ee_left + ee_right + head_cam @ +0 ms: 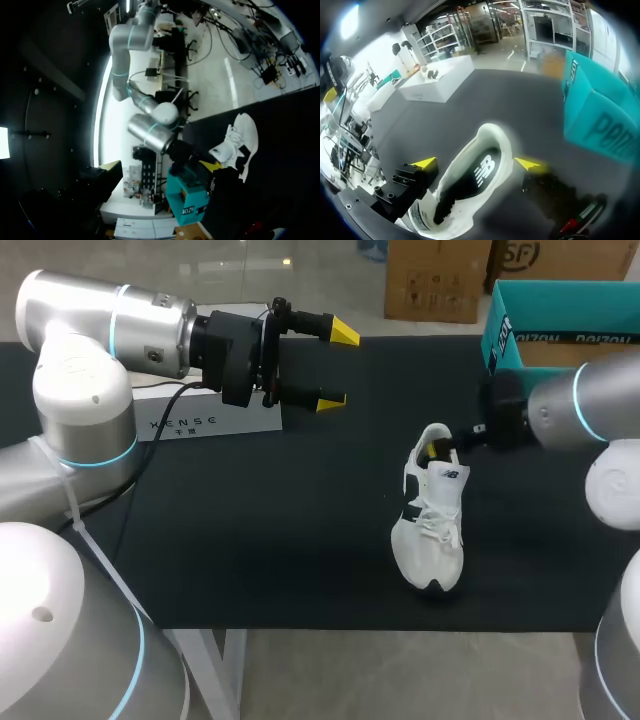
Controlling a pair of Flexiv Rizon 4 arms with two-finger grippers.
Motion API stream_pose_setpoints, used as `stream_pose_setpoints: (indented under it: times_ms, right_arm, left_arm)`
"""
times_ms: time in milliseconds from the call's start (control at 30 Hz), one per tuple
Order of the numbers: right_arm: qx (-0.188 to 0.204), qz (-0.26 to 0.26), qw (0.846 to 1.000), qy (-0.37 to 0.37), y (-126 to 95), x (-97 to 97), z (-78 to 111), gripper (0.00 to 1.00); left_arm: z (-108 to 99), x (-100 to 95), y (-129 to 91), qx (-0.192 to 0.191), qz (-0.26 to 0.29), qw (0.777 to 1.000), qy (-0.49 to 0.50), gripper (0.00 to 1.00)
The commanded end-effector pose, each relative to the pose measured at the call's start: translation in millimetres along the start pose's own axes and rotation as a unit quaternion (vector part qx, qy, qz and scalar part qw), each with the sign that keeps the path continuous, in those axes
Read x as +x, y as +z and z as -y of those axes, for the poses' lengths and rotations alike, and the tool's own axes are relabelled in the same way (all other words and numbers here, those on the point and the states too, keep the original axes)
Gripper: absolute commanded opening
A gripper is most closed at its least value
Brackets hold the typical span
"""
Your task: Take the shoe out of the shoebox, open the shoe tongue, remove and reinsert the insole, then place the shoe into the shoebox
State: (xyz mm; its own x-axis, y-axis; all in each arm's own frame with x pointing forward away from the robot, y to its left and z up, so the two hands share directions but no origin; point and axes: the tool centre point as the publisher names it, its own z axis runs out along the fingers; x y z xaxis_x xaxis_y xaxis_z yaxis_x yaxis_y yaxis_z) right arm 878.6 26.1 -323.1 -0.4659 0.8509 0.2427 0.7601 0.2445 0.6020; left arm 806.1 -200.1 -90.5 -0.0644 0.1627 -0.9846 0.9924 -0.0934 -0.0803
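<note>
A white sneaker (432,520) stands sole down on the black table (250,540), out of the teal shoebox (505,335), which sits well apart at the far right corner. The shoe's long axis runs from the far side of the table toward the robot, with the heel away and the toe nearest the robot. The right gripper (476,163) straddles the heel, its yellow tips spread to either side of the collar and not visibly pressing it. The dark insole (470,185) shows inside the opening. The left gripper (338,367) hangs spread and empty, well apart over the far left of the table. The shoe looks light, with a soft fabric upper that would give under a pinch. The firmer heel counter or the sole edge seems the safer hold, and the tongue and laces look floppy.
</note>
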Motion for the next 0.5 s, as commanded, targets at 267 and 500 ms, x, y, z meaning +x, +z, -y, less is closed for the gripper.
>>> stream_pose_setpoints:
  times_ms: [267, 500]
  right_arm:
    - [0.057, 0.169, 0.984, -0.007, 2, 5.6, -8.2, 1.00]
    - [0.042, 0.176, 0.983, 0.037, 2, -0.4, 2.9, 1.00]
  left_arm:
    - [0, -0.6, 0, 0.000, -0.002, 1.000, 0.000, 1.00]
    - [0, -0.6, 0, 0.000, -0.002, 1.000, 0.000, 1.00]
